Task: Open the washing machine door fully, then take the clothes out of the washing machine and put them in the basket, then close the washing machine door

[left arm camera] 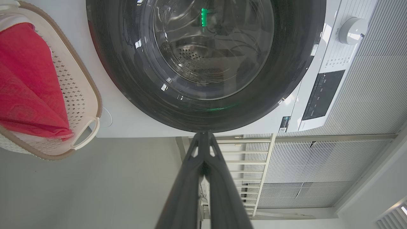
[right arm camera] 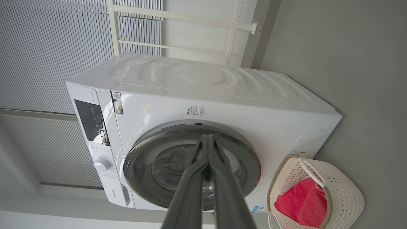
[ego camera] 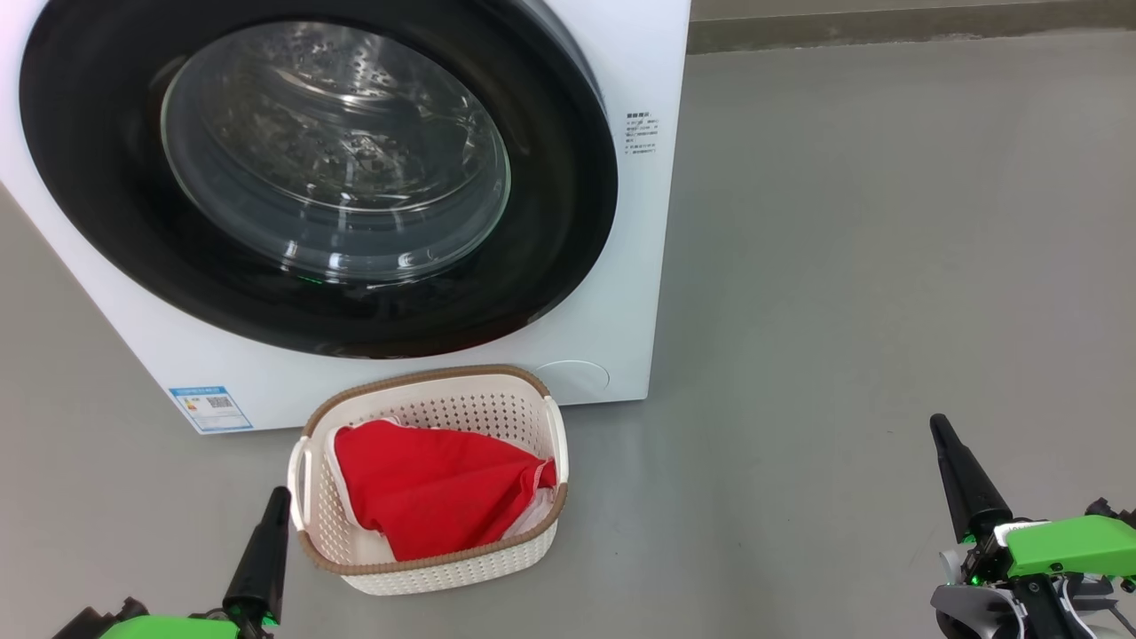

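Here the door (ego camera: 333, 151) sits shut against the washer (ego camera: 635, 266), filling the upper left of the head view. Below it, at bottom centre, the basket (ego camera: 426, 380) stands on the floor (ego camera: 843, 266) close before the washer, with the red clothes (ego camera: 435, 488) inside it. The left claw (ego camera: 279, 497) rises at lower left, just beside the basket, clenched on nothing. The right claw (ego camera: 939, 428) stands at lower right, well apart, likewise clenched and empty.

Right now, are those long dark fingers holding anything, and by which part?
Nothing. The left fingers and right fingers are shut and empty; the clothes lie in the basket.
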